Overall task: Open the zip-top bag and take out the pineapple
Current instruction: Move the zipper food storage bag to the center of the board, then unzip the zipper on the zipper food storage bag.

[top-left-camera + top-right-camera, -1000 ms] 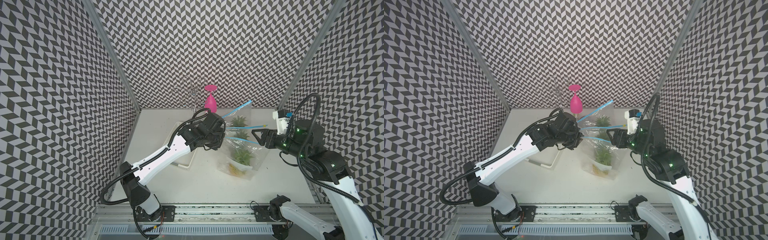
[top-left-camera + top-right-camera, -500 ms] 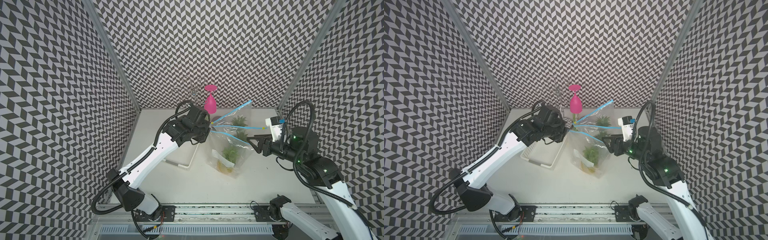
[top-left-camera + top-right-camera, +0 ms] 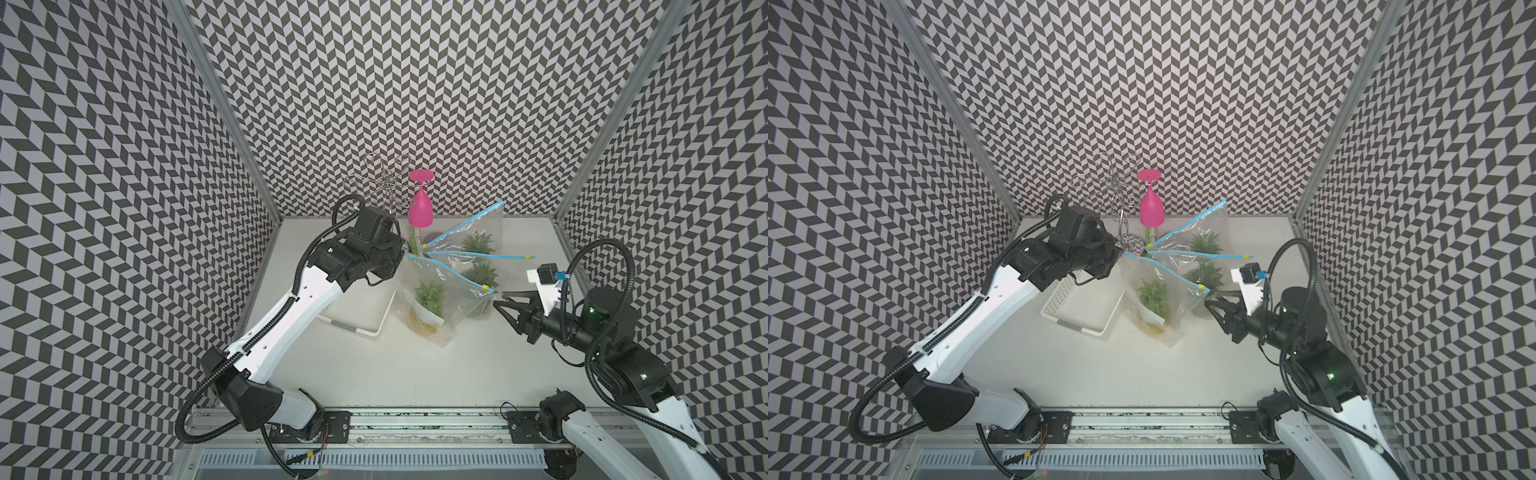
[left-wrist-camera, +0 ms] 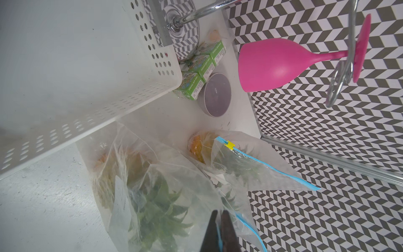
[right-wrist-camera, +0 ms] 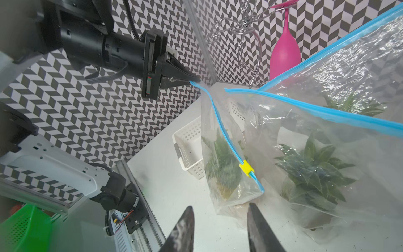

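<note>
Three clear zip-top bags stand at the middle back, each with a pineapple inside. My left gripper [image 3: 404, 254] [image 3: 1121, 252] [image 4: 219, 215] is shut on the blue zip corner of the nearest bag [image 3: 446, 309] [image 3: 1177, 316] [image 5: 220, 122], holding it up. Its pineapple [image 3: 430, 295] [image 3: 1154, 297] [image 4: 157, 203] shows green leaves through the plastic. The zip runs as one blue line down to a yellow slider [image 3: 484, 286] [image 3: 1200, 286] [image 5: 246, 169]. My right gripper [image 3: 498, 301] [image 3: 1209, 302] [image 5: 220, 206] is open and empty, just right of the slider end, below it.
A second bag [image 3: 482, 272] and a third bag [image 3: 478, 237] stand behind the held one. A white perforated basket [image 3: 365, 328] lies under my left arm. A pink glass [image 3: 419, 210] hangs on a wire rack [image 3: 386, 183]. Green juice boxes [image 4: 200, 67] and a grey tin [image 4: 217, 93] sit by the back wall.
My left gripper closed on the bag's zip corner and drew it left and back, dragging the bag along. My right gripper's jaws narrowed and it dropped toward the bag's slider end.
</note>
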